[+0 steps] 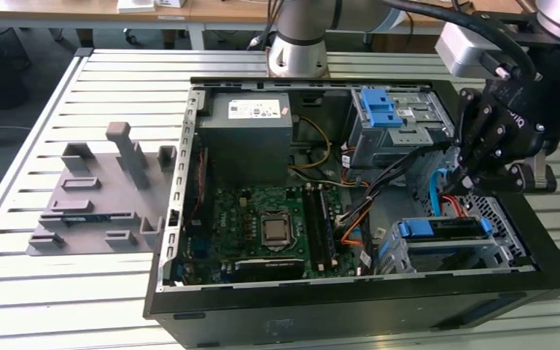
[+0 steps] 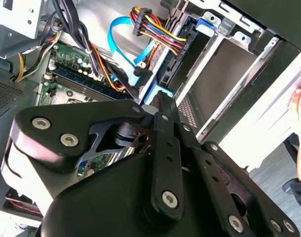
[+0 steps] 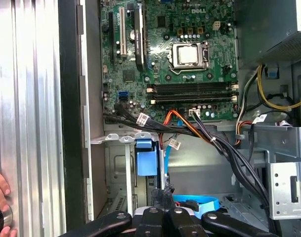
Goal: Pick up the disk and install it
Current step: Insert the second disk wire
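Disk location: the disk [image 1: 445, 229] sits in the drive cage in the lower right corner of the open computer case [image 1: 338, 310], which rests on the slatted table [image 1: 27, 306]. Only its dark upper edge and blue plastic frame are exposed, so whether it is fully seated cannot be determined. End effector status: the end effector [image 1: 475, 182] hangs just above the cage, right of the motherboard [image 1: 275, 226]. In the second wrist view its fingers [image 2: 162, 116] lie together with nothing visibly clamped between them, the tips close to a blue data cable [image 2: 121, 37]. Handling assessment: the disk is judged rigid, moderately heavy for its size and shock-sensitive. Take hold across the 2 long edges of the blue frame, since the smooth metal faces offer less friction.
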Robot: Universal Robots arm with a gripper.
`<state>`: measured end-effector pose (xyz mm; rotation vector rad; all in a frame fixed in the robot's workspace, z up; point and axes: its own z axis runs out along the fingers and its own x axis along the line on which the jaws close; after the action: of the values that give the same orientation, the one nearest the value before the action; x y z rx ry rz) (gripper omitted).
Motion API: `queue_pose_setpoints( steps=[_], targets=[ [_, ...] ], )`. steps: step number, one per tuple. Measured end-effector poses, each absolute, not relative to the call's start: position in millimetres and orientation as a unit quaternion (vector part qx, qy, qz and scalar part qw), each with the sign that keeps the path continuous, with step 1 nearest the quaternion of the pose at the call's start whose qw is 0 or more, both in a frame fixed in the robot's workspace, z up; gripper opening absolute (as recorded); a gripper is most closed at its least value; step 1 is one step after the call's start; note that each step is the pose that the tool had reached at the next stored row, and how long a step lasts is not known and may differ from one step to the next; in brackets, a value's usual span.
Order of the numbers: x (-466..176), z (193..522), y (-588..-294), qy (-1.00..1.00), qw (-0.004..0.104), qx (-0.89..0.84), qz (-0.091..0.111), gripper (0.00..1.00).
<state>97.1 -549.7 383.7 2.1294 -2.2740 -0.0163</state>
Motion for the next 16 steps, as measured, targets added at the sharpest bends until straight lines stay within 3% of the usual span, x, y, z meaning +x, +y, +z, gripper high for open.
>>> queue_pose_setpoints(
  steps=[16],
  targets=[
    [97,391,-526,-0.730,0.013,0.683,-0.005,0.11]
  ],
)
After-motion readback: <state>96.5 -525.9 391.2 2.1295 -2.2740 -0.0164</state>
